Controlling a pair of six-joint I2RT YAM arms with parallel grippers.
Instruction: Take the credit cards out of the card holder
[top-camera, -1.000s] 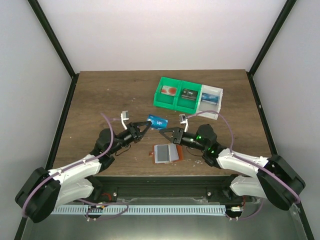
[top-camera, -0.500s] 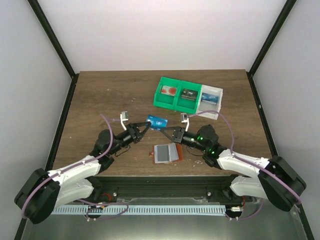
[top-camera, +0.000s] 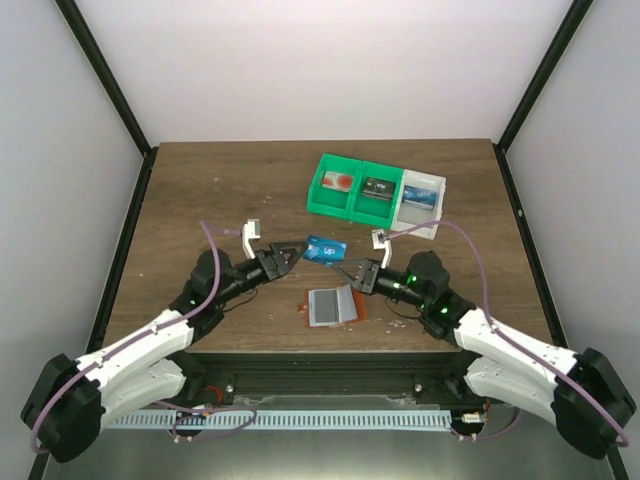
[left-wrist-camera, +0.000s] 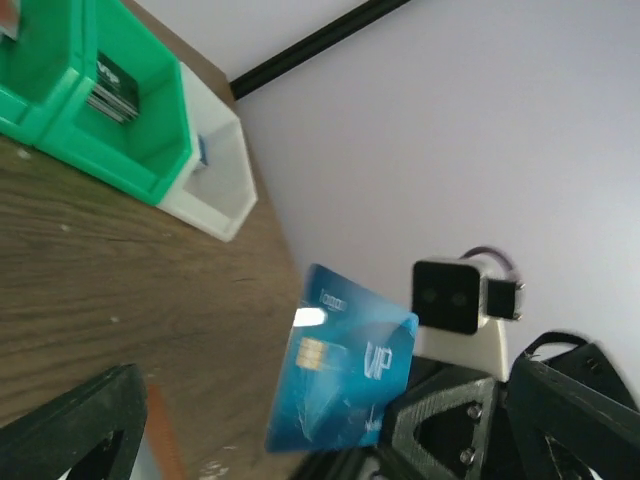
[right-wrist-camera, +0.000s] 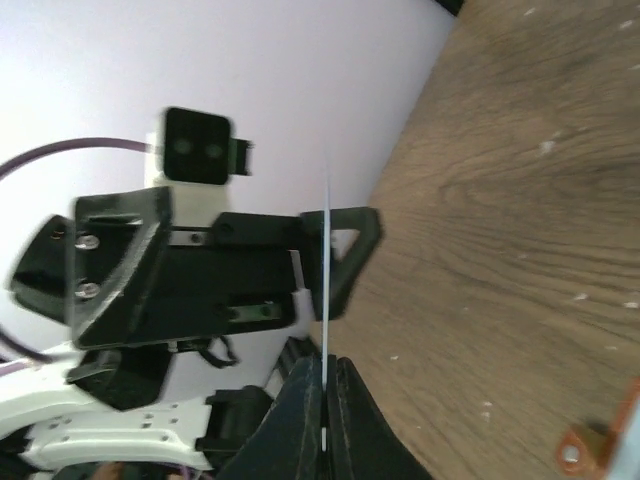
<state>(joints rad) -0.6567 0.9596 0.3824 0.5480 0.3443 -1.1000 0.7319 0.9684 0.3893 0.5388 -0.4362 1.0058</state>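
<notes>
The blue credit card (top-camera: 326, 249) hangs in the air above the table, pinched at its lower right corner by my right gripper (top-camera: 349, 268), which is shut on it. In the right wrist view the card (right-wrist-camera: 326, 260) is edge-on between the closed fingers (right-wrist-camera: 300, 400). My left gripper (top-camera: 289, 256) stands open just left of the card, its fingers apart on either side of the blue card (left-wrist-camera: 345, 370) and not touching it. The card holder (top-camera: 333, 306) lies open on the table below, pale pockets up.
At the back stand two joined green bins (top-camera: 352, 190) and a white bin (top-camera: 422, 198), each with cards inside; a white card with a red mark (top-camera: 340, 182) lies in the leftmost one. The table's near edge is just below the card holder.
My right gripper closed on the blue card. My left gripper then opened and let it go. The card has shifted slightly right.
</notes>
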